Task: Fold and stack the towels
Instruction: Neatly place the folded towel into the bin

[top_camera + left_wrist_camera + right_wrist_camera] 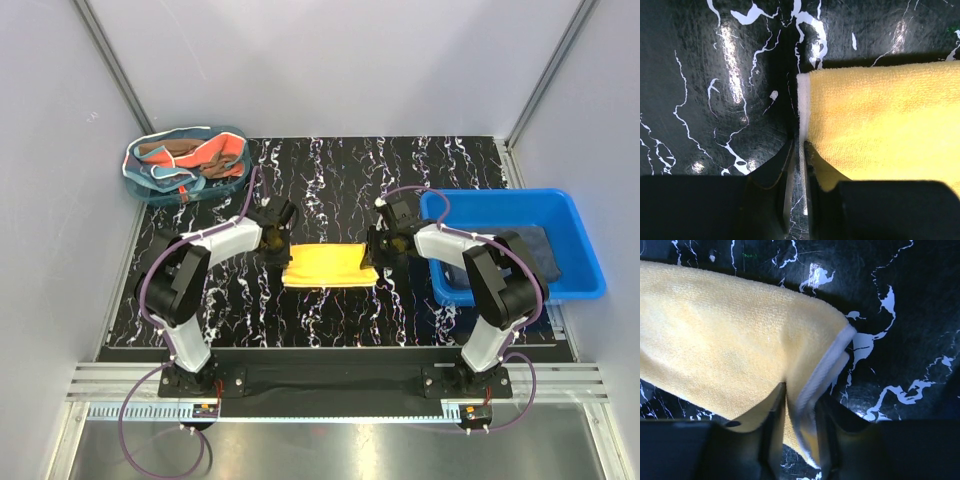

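Yellow towel (330, 265) lies a little nearer the front edge than the middle of the black marbled worktop (440, 170), folded into a long flat strip that runs left to right between my two arms. Its short ends carry a white hem (802, 100).

My left pincer (799, 152) sits at the strip's left end. On the left wrist camera the hem runs straight down into the narrow gap between the two fingers, so I read it as closed on that edge. My right pincer (801, 402) is at the right end, and there the hem fills the gap between the fingers. It is gripping the towel too, and the cloth bulges up a little off the worktop just beyond the fingers.

At the far left corner of the worktop stands the teal mesh basket (140, 185). It holds a crumpled heap: an orange-red towel (218, 155) on top, with brown and teal cloth bunched around it. I cannot tell how many pieces are in there.

Against the right edge of the worktop sits the blue bin (580, 245), partly hidden by my right arm. A dark grey-blue towel (548, 250) lies flat on its floor, across nearly the whole width.
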